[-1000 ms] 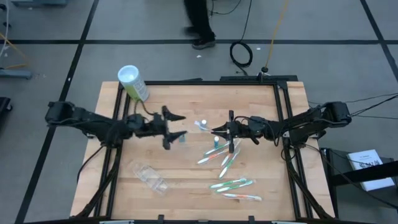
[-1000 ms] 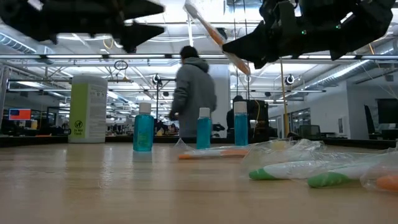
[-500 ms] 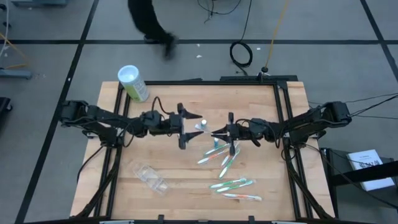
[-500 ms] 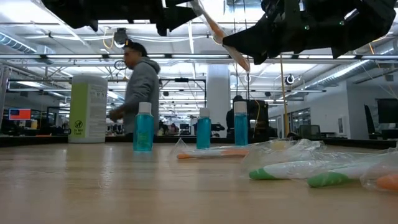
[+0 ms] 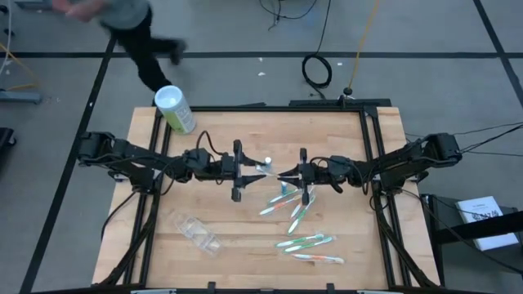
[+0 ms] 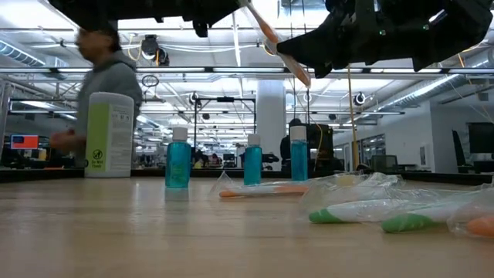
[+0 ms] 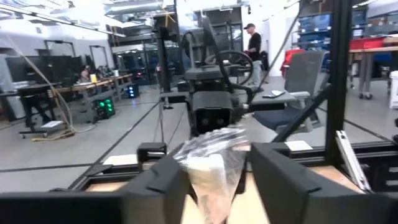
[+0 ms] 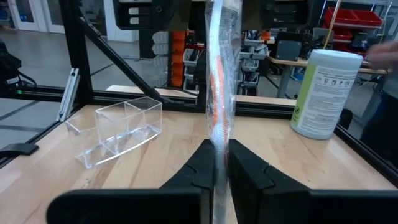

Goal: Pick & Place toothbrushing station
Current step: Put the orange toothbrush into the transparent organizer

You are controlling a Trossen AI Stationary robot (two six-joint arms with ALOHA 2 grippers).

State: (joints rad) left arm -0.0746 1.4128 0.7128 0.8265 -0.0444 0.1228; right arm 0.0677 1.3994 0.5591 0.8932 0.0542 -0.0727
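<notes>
Handover mid-air above table centre: right gripper (image 5: 283, 173) clamped on wrapped orange toothbrush (image 8: 219, 93), long axis pointing straight at left gripper (image 5: 252, 169). Left fingers (image 7: 157, 183) apart, straddling the brush's free end; left arm nearest.

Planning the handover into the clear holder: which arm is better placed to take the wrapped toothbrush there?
Left, probably. The right claw is shut on the wrapped toothbrush; the left claw already brackets its other end, and the clear holder lies on the left arm's side.
</notes>
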